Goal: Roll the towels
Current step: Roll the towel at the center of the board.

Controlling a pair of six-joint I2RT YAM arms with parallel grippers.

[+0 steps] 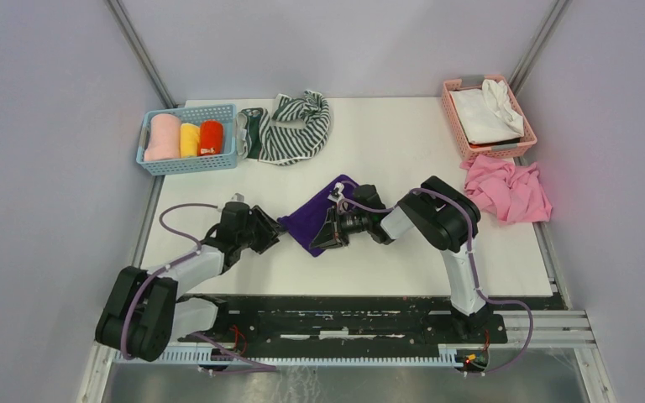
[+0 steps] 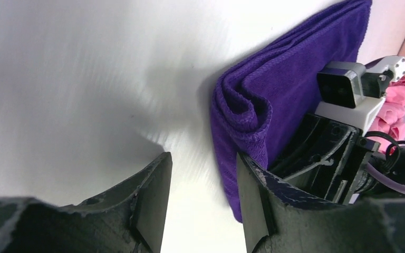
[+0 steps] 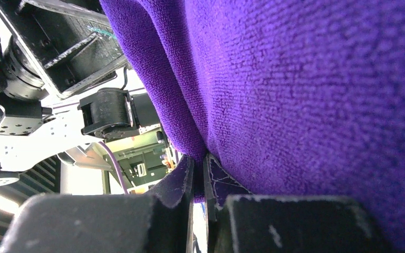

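Pinching the purple cloth (image 1: 306,220) is my right end effector (image 1: 319,242). In its wrist view the two fingers stand almost together, with a fold of the pile clamped between them at the cloth's near edge. My left end effector (image 1: 274,232) has its fingers apart, with only bare worktop (image 1: 386,151) between them. The cloth's doubled corner sits just ahead of it, close beside one finger (image 2: 253,211).

I read the overhead view as a clock, with 12 o'clock at the far wall. The cloth lies at the middle of the worktop as a diamond. Its left corner points to 9 o'clock, straight at my left end effector, which comes in from 8 o'clock. My right one reaches in from 3 o'clock and covers the part toward 4 o'clock. The doubled edge seems to run from about 8 o'clock out to 2 o'clock, and I judge the coming move turns on that edge. Both end effectors are at the cloth, but the left is nearer the free corner, so I judge the next pinch falls to it.

The striped towel (image 1: 298,126) lies bunched at 11 o'clock beside the blue basket (image 1: 189,138). It is well apart from both arms and not yet rolled.
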